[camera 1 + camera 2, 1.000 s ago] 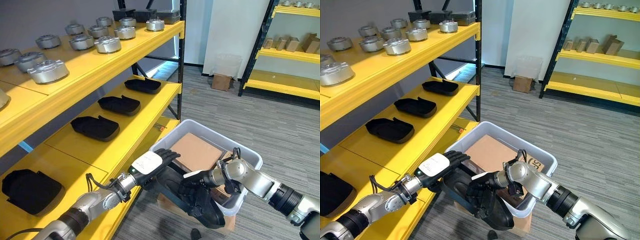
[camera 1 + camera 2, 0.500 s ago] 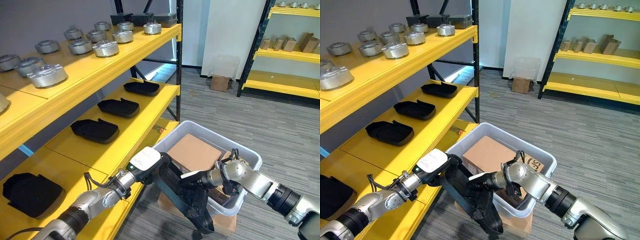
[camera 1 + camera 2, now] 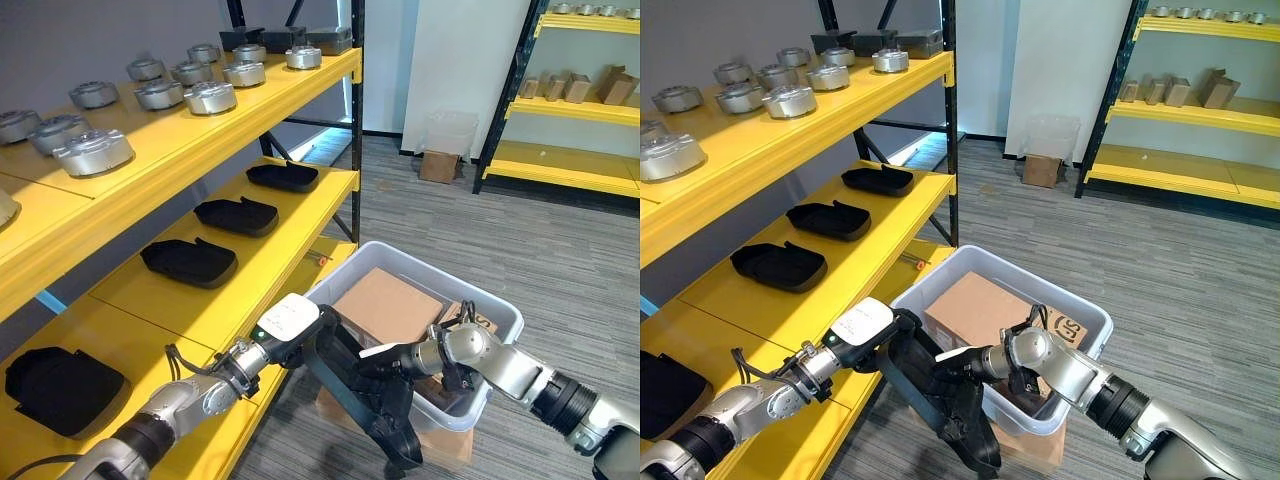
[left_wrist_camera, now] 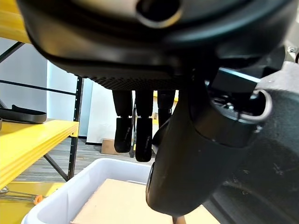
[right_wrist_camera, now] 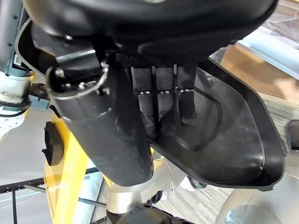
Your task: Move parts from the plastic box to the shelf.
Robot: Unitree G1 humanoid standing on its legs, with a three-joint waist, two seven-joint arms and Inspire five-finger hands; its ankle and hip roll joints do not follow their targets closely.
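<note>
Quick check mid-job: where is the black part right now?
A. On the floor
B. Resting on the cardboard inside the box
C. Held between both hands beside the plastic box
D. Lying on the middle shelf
C: the black part hangs between the left hand and the right hand, just outside the plastic box.

A black moulded part (image 3: 375, 405), long and shallow like a tray, hung tilted at the bottom centre of the head views, its hollow face showing in the right wrist view. Just right of it sat the white plastic box (image 3: 500, 312), a brown cardboard piece (image 3: 388, 303) inside. The yellow shelf (image 3: 240, 270) ran up the left, carrying similar black parts (image 3: 188, 260).
</note>
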